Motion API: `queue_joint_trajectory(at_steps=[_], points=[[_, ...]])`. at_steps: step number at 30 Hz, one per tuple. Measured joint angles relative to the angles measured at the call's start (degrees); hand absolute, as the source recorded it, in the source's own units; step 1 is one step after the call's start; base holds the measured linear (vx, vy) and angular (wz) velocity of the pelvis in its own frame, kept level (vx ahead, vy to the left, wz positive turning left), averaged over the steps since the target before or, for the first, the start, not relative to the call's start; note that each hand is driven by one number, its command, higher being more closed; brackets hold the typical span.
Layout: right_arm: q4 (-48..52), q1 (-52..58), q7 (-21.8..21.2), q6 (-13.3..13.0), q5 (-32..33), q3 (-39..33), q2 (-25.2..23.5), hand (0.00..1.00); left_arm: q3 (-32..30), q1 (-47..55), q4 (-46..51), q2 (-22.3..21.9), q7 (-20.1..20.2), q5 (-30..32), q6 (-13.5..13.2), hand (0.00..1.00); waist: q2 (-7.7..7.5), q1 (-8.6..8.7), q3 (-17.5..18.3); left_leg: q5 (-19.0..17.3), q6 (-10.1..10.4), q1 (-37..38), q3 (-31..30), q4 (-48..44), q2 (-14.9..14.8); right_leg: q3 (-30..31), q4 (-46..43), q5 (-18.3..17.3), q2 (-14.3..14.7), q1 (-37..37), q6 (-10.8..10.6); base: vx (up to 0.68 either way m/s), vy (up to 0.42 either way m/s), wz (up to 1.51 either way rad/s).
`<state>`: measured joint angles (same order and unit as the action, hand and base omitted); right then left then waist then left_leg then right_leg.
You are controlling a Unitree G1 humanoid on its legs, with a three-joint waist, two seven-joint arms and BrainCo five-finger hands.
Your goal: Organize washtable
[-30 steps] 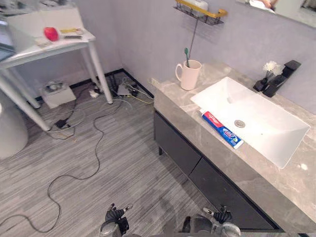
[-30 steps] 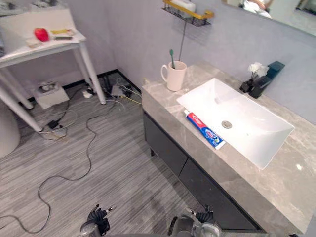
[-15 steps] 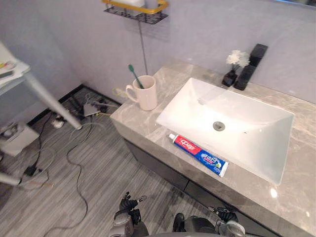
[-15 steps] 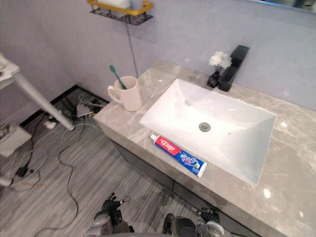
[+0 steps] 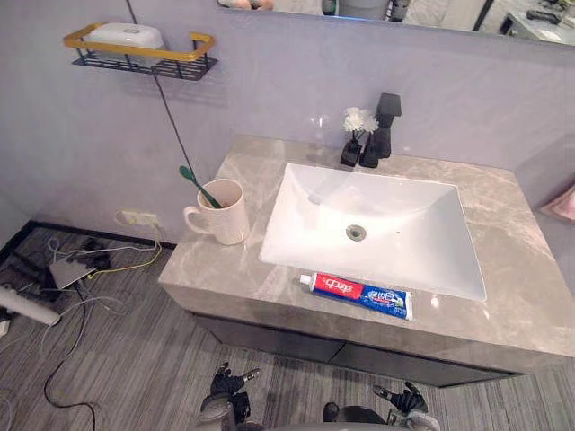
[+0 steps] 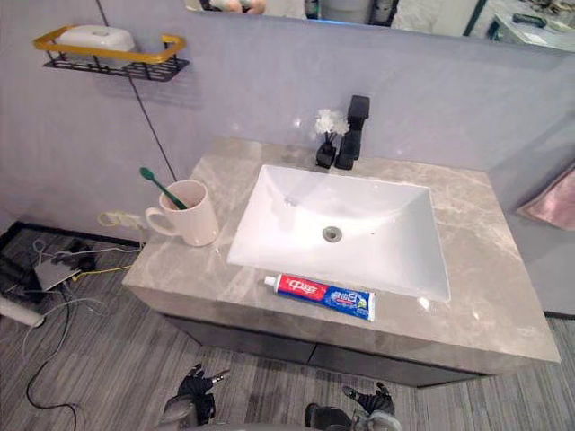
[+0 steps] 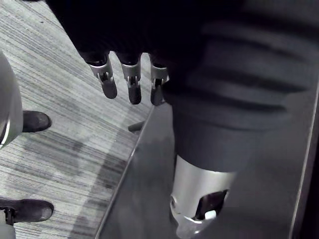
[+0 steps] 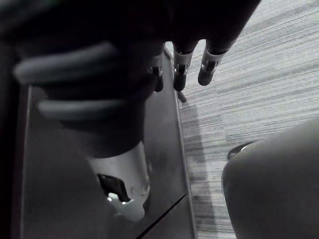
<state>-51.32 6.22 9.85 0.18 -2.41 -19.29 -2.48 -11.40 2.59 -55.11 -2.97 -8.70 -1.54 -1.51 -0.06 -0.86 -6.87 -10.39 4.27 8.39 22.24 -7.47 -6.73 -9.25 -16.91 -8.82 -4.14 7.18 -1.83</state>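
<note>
Lower end of toothbrush (image 5: 196,184) out of sight inside mug (image 5: 226,223).

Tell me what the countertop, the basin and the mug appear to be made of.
Countertop: likely polished marble or a stone look-alike; it is grey-beige with pale veining and glossy light spots.
Basin: probably glazed ceramic; it is uniform white and smooth, with soft reflections.
Mug: seemingly ceramic with a satin cream glaze; it has a thick wall and handle and little shine.
</note>
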Motion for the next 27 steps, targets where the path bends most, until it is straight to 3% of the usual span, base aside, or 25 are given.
queue_joint_trajectory(at_steps=[2, 5, 8, 11, 12, 15, 16, 18, 21, 22, 23, 25, 27], points=[[-0.9, -0.2, 0.0, -0.2, -0.3, 0.0, 0.5, 0.00, 0.4, 0.3, -0.3, 0.6, 0.0, 0.0, 0.0, 0.00, 0.32, 0.14, -0.2, 0.0, 0.0, 1.5, 0.4, 0.5, 0.1, -6.3, -0.7, 0.6, -1.9, -0.8, 0.9, 0.03, -0.007, -0.34], [-2.0, -0.9, 0.0, -1.2, -0.5, -0.1, 1.8, 0.00, 1.3, 0.2, -0.8, 1.0, 0.1, 0.0, -0.1, 0.00, 1.80, 0.09, -1.0, 0.4, 0.3, 2.5, -1.1, 0.5, -0.2, -4.8, 1.4, 1.4, -0.2, -2.9, 1.5, 0.04, -0.047, -0.22], [-4.4, -2.3, -0.1, -1.2, -0.5, -0.3, 3.0, 0.00, 1.8, 0.5, -1.3, 1.3, 0.3, 0.0, 0.0, 0.00, 2.14, 0.07, -1.2, 2.4, 0.8, 2.4, -1.9, 0.7, -0.1, -4.2, 5.2, 3.2, 0.5, -4.2, 1.7, 0.01, -0.050, -0.14], [-4.9, -2.4, 0.0, -1.2, -0.4, -0.4, 2.8, 0.00, 1.6, 0.9, -1.0, 1.8, 1.0, 0.0, 0.0, 0.00, 1.78, -0.01, -1.6, 2.9, 0.9, 2.1, -1.9, -2.6, -0.7, -3.7, 9.5, 4.8, 1.1, -7.2, 1.8, -0.02, -0.038, -0.06], [-5.0, -2.4, -0.1, -1.2, -0.4, -0.2, 2.6, 0.00, 0.7, 0.9, -0.8, 2.2, 1.0, 0.0, 0.0, 0.00, 0.60, -0.25, -2.3, 2.9, 0.9, 0.6, -1.9, -6.8, -1.2, -3.1, 10.4, 4.8, 1.0, -8.0, 1.6, -0.03, -0.044, -0.11], [-4.3, -2.1, 0.0, -1.1, -0.4, -0.2, 1.7, 0.00, -2.3, 1.5, 0.6, 2.4, 0.9, 0.0, 0.0, 0.00, -0.87, -0.66, -3.3, 2.8, 0.8, -4.5, -2.1, -18.0, -3.2, -1.0, 10.5, 4.5, 1.0, -8.1, 1.9, -0.03, -0.036, -0.29], [-3.6, -1.9, 0.1, -1.0, -0.3, -0.2, 1.4, 0.00, -2.8, 1.7, 0.8, 2.3, 0.9, -0.1, 0.0, 0.00, -0.37, -1.42, -3.5, 1.2, -0.5, -6.6, -3.6, -21.8, -4.0, 0.2, 10.6, 4.5, 1.2, -8.0, 2.0, 0.00, 0.040, -0.48], [-3.0, -1.4, 0.1, -0.9, 0.1, -0.4, 1.8, 0.00, -2.8, 1.9, 1.5, 2.0, 0.9, -0.1, 0.0, 0.00, 0.17, -1.54, -3.6, -0.8, -0.7, -7.5, -5.5, -20.1, -3.4, 1.6, 10.7, 4.6, 1.2, -8.0, 1.8, 0.01, 0.083, -0.45], [-1.8, -0.8, 0.1, -0.8, 0.1, -0.1, 1.4, 0.00, -2.8, 2.2, 2.2, 1.9, 0.8, -0.2, 0.0, 0.00, 0.25, -1.66, -3.6, -1.2, -0.7, -8.7, -11.3, -9.8, -0.6, 5.2, 10.6, 4.3, 1.1, -7.7, 1.0, 0.01, 0.182, -0.48], [-1.6, -0.7, 0.1, -0.9, 0.1, -0.1, 1.7, 0.00, -2.9, 2.8, 2.7, 0.8, 0.8, -0.3, -0.1, 0.00, 1.43, -1.77, -3.3, 0.1, 0.1, -8.1, -14.2, -5.5, -0.4, 6.4, 10.0, 4.3, 1.9, -6.8, -0.2, 0.01, 0.241, -0.75], [-1.6, -0.5, 0.2, -0.8, 0.2, -0.1, 2.0, 0.00, -3.2, 2.8, 2.8, 0.9, 0.6, -0.5, 0.0, 0.00, 2.21, -1.69, -3.1, -0.4, -1.2, -7.7, -12.5, -5.1, 0.0, 7.4, 10.1, 4.6, 1.9, -7.6, -1.1, 0.04, 0.229, -0.71], [-1.1, -0.1, 0.2, -0.9, 0.1, 0.0, 1.0, 0.00, -3.6, 2.7, 2.7, 1.4, -0.5, -0.5, 0.5, 0.00, 0.58, -1.66, -2.9, -0.8, -1.8, -5.7, -10.1, -3.6, 1.3, 8.2, 9.5, 4.9, 0.2, -7.8, -1.4, 0.13, 0.205, -0.47], [-1.0, 0.5, 0.2, -0.9, 0.1, 0.1, 0.6, 0.00, -5.0, 3.0, 2.5, 1.5, -1.6, -0.7, 1.8, 0.00, 0.23, -1.53, -2.0, -0.6, -1.8, -4.3, -9.4, -1.5, 2.7, 8.3, 9.2, 4.4, -0.8, -7.8, -2.4, 0.19, 0.191, -0.12]])
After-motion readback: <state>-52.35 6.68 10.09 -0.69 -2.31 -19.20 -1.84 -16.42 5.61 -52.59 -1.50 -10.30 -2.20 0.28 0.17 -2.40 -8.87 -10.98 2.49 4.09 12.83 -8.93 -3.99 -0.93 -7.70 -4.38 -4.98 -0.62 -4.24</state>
